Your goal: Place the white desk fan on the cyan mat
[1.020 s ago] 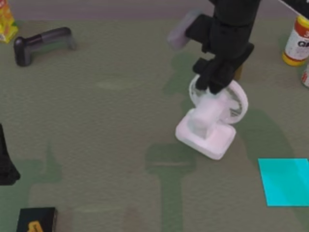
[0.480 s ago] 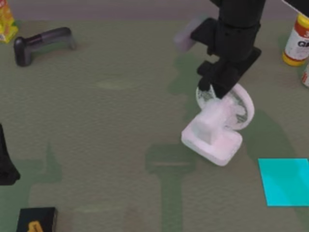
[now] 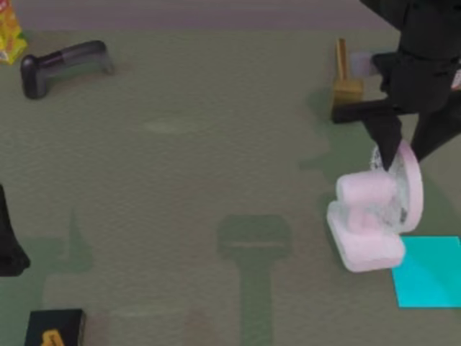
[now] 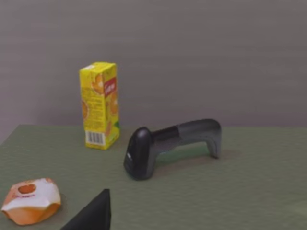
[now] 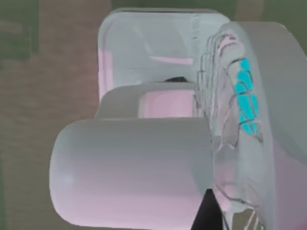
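**Fan carried to mat's edge, not yet set down**

Nearest the bottom of the top view, a black box with a yellow mark [image 3: 54, 328] is noted at lower left, with the left gripper [image 3: 9, 249] parked at the table's left edge; whether its fingers are apart or together cannot be told. The cyan mat [image 3: 430, 277] lies at lower right. The white desk fan [image 3: 371, 216] is seen just beside the mat, its base overlapping the mat's upper-left corner; full placement is judged still to need travel rightward. The fan is held upright from above by the grille head, probably so the base can land flat. The right gripper [image 3: 400, 148] is clamped on the grille rim, 1 finger on each side. In the right wrist view, cyan shows through the grille [image 5: 240, 105].

Farther off, a wooden mallet [image 3: 344, 72] lies behind the fan. A barcode scanner [image 3: 61, 65] and a yellow juice carton [image 3: 9, 32] are noted at far left.
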{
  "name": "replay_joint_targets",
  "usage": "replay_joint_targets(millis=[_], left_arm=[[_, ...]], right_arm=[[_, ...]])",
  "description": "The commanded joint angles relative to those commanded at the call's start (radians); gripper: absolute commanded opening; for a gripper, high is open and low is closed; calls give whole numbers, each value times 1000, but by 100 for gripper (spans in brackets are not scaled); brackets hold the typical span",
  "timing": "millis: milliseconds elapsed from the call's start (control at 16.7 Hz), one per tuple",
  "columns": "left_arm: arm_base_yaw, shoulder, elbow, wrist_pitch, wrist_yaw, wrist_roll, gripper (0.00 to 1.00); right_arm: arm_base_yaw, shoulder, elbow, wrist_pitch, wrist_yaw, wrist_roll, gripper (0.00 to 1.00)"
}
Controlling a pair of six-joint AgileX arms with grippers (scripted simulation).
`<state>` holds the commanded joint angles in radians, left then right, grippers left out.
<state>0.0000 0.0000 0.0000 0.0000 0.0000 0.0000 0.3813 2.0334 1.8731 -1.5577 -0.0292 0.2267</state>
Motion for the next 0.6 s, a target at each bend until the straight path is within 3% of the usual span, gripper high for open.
replay_joint_targets(millis=[600], left_arm=[[0,0,0,0,0,0,100]], right_arm=[[-109,-415,-358,170,-11,1073,0]])
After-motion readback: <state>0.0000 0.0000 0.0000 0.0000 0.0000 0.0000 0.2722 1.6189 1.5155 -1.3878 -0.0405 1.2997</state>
